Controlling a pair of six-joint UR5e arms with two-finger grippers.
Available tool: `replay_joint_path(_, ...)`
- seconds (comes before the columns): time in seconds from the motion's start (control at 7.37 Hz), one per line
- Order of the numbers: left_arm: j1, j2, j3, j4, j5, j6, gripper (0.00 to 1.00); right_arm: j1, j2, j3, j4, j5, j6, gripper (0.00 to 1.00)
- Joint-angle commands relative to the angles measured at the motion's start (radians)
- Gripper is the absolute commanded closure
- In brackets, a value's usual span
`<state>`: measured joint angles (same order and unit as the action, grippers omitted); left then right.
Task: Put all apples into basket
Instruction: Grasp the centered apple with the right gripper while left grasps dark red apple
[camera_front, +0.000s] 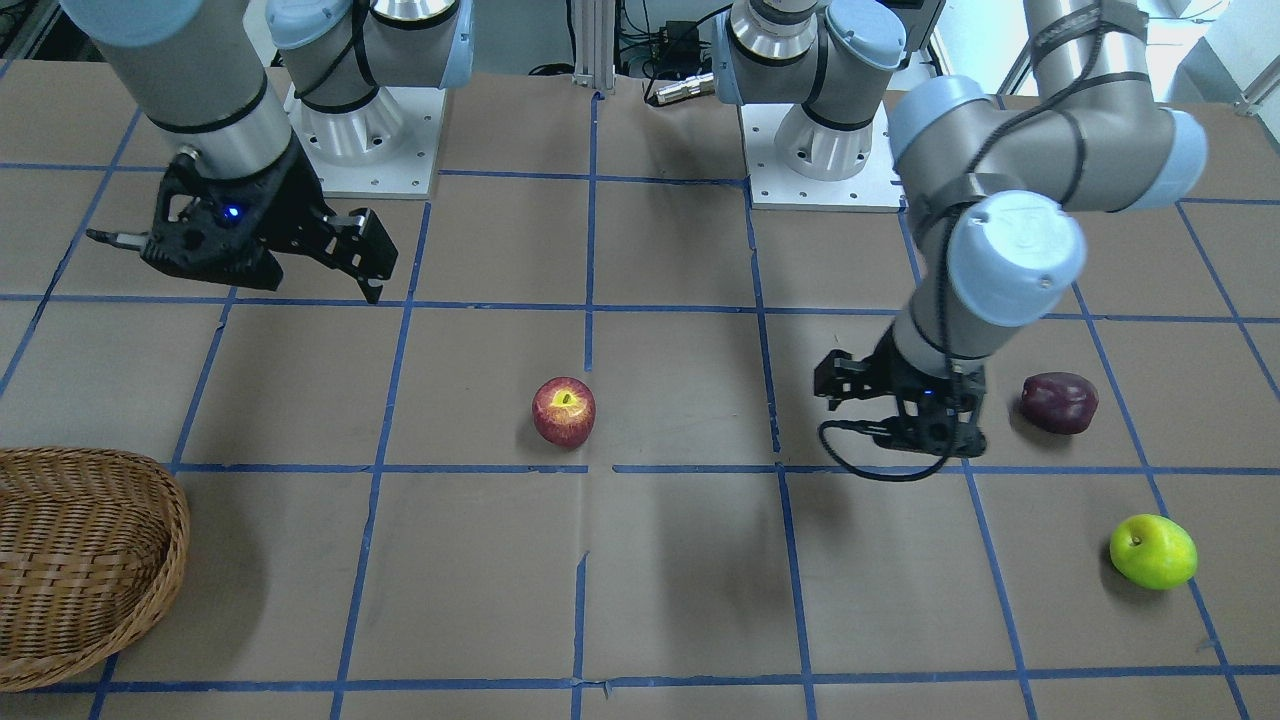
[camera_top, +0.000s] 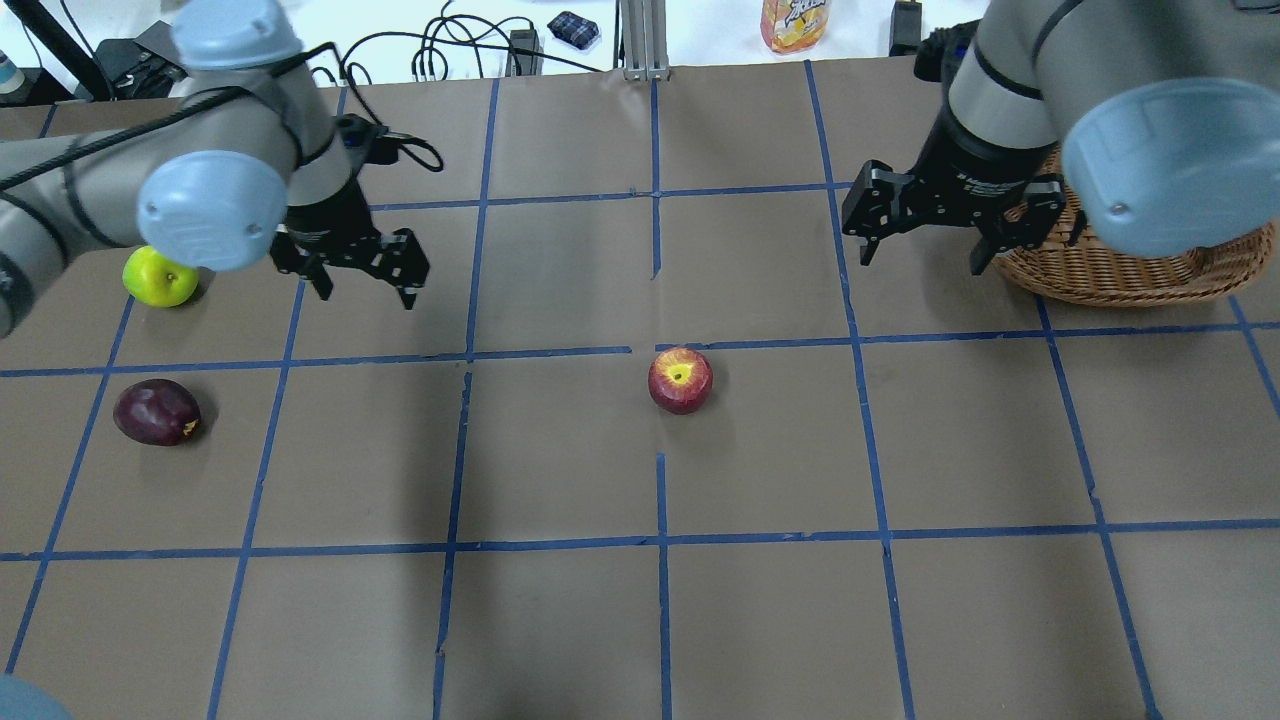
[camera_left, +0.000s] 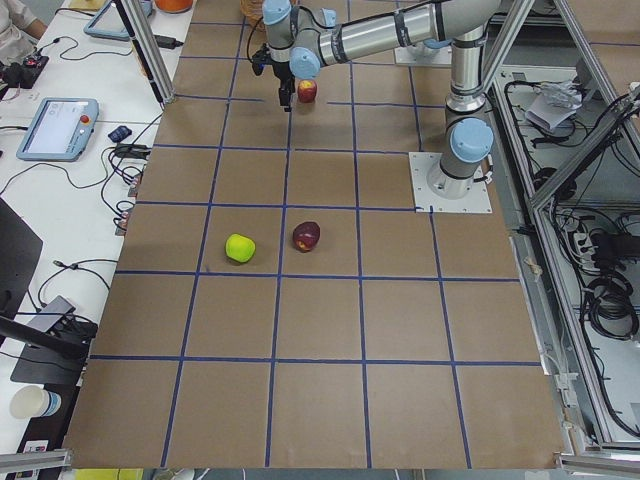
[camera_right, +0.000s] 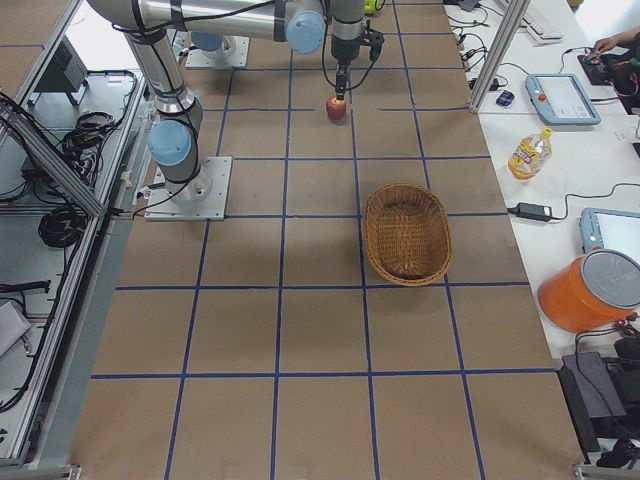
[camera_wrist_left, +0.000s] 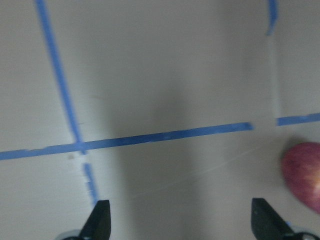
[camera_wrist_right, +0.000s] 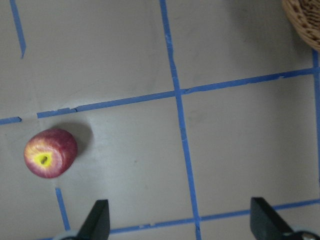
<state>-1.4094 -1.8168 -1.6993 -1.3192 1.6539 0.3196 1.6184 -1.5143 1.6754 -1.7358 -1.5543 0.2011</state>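
My left gripper (camera_top: 350, 268) and right gripper (camera_top: 925, 252) both hang spread and empty, the basket (camera_top: 1130, 275) beside my right holds no apple, so next I should straddle the red apple (camera_top: 680, 380) lying mid-table.

We can read no words or numbers anywhere; the print on the bottle (camera_top: 795, 22) is too blurred.
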Motion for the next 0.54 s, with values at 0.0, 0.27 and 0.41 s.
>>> replay_joint_path(0.0,0.265,-0.015,-0.016,0.004,0.001,0.369,0.0,0.116,0.144,-0.002,-0.147,0.0,0.157,0.0)
replay_joint_path(0.27,0.4,-0.016,-0.016,0.008,-0.006,0.466,0.0,0.181,0.224,0.0,-0.203,0.003,0.228,0.0)
replay_joint_path(0.41,0.405,0.003,-0.019,-0.011,0.004,0.461,0.0,0.216,0.277,-0.002,-0.241,0.003,0.268,0.0)
